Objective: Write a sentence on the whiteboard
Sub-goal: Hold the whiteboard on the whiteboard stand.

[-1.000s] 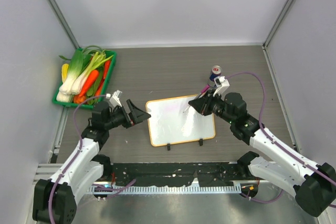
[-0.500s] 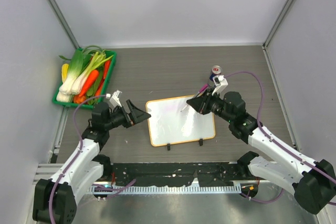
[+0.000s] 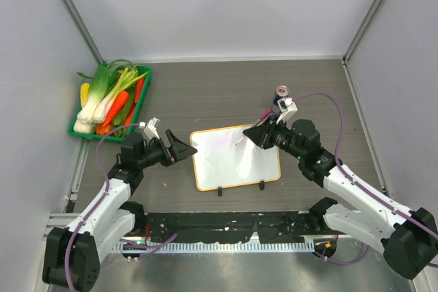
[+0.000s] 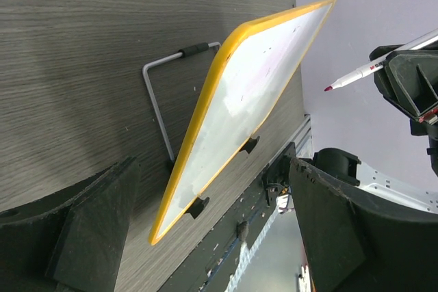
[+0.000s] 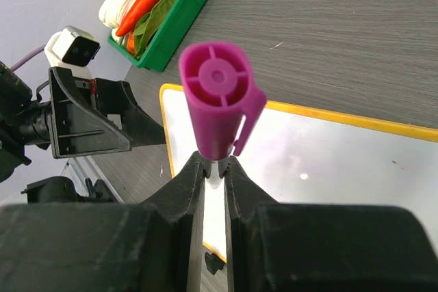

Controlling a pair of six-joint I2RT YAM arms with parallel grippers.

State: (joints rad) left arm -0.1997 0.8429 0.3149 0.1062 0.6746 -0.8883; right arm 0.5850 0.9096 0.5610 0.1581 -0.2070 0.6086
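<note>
The whiteboard (image 3: 236,157) sits in the middle of the tabletop toward its near edge, between the two arms. It has a thin orange frame and two small black clip feet (image 3: 220,191) on its near long edge. In the left wrist view it leans on a bent wire stand (image 4: 159,107), so it is tilted rather than flat. A faint pink trace (image 3: 220,137) shows near its far edge, but no word can be read there.

The left gripper (image 3: 186,148) is just beside the board's left short edge with its jaws spread wide and nothing between them. I cannot tell whether it touches the frame.

The right gripper (image 3: 252,136) is over the board's far right corner, clamped on a marker (image 5: 217,97). The marker has a white barrel, a magenta cap pushed onto its back end and a pink tip (image 4: 329,89) that is off the board surface. Dark print on the barrel starts with what looks like "M"; the rest is too small to read.

A green tray (image 3: 145,92) of vegetables, including leeks and carrots, lies at the left edge toward the far left corner. A drink can (image 3: 281,95) with blue and red sides stands right of the middle, just beyond the right gripper. Its label cannot be read.
</note>
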